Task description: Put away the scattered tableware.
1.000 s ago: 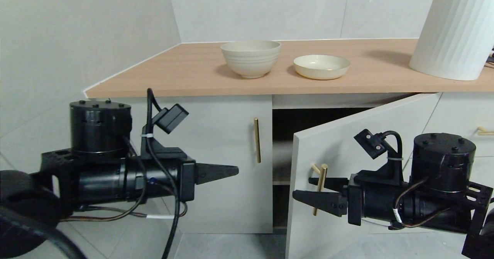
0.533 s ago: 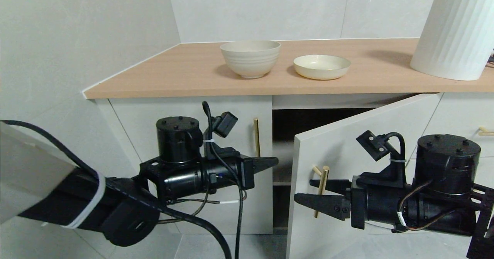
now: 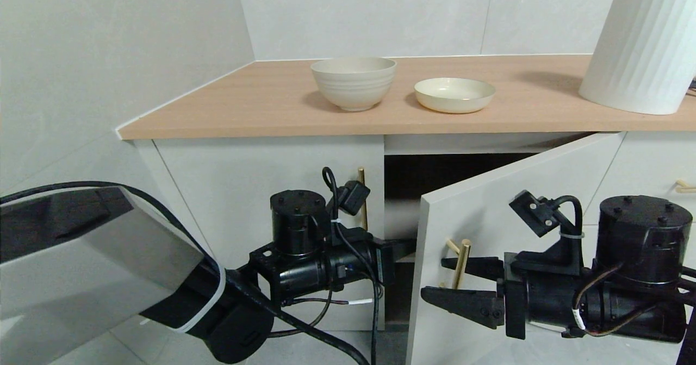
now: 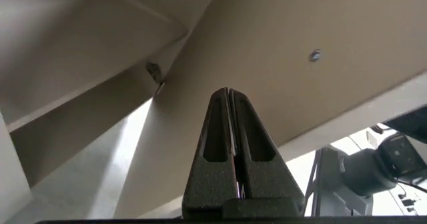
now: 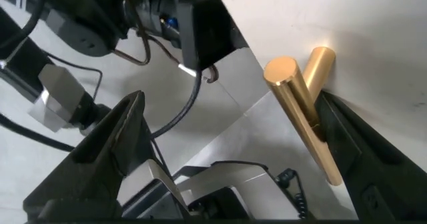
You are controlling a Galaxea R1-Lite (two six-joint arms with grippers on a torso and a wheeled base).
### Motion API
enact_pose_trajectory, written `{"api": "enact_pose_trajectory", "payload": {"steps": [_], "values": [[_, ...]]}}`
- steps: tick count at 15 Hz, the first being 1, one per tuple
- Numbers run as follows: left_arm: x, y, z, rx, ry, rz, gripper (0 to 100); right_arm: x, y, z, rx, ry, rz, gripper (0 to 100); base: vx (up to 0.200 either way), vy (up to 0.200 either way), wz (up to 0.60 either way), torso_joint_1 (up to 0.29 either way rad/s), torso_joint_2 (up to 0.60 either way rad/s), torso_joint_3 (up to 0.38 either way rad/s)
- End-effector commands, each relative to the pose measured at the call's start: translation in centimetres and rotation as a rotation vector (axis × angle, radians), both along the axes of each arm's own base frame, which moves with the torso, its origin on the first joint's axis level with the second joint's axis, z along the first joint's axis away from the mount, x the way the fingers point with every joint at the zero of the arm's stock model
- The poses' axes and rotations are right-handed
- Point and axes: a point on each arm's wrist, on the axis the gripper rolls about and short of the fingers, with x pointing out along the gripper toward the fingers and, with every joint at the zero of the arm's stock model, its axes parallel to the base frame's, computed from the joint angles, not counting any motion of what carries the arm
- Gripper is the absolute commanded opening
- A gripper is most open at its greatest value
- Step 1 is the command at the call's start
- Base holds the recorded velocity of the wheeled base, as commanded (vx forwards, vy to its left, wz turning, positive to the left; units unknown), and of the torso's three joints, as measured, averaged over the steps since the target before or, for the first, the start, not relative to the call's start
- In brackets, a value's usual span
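Both arms reach in low at the cabinet, with the tableware up on the counter (image 3: pixel 244 109).
Left gripper (image 4: pixel 227 97), fingers pressed together, points level into the gap behind the open door (image 3: pixel 516 180) at centre frame. Right gripper (image 3: pixel 435 277), lower right, lies level with its fingers apart astride the handle (image 3: pixel 461 259). Bowl (image 3: pixel 353 82) and dish (image 3: pixel 454 94) sit side by side, upper centre.

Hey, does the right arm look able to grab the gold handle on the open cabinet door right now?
Probably yes: the right gripper is open, with its fingers on either side of the gold handle and nothing between them.
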Motion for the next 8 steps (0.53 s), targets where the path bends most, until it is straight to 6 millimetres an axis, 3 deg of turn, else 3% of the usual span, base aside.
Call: {"api": "enact_pose_trajectory", "payload": {"steps": [1, 4, 8], "values": [[-0.2, -0.4, -0.3, 0.002, 0.003, -0.011, 0, 0.3, -0.7, 0.1, -0.003, -0.018, -0.035, 100, 0.0, 0.0, 0.0, 0.0, 0.0, 0.0], [-0.4, -0.8, -0.1, -0.008, -0.01, -0.022, 0, 1.1, -1.6, 0.2, -0.003, -0.022, -0.085, 100, 0.0, 0.0, 0.0, 0.0, 0.0, 0.0], [-0.5, -0.8, 0.2, -0.029, -0.028, -0.022, 0, 2.5, -2.5, -1.2, -0.094, -0.073, -0.173, 100, 0.0, 0.0, 0.0, 0.0, 0.0, 0.0]]}}
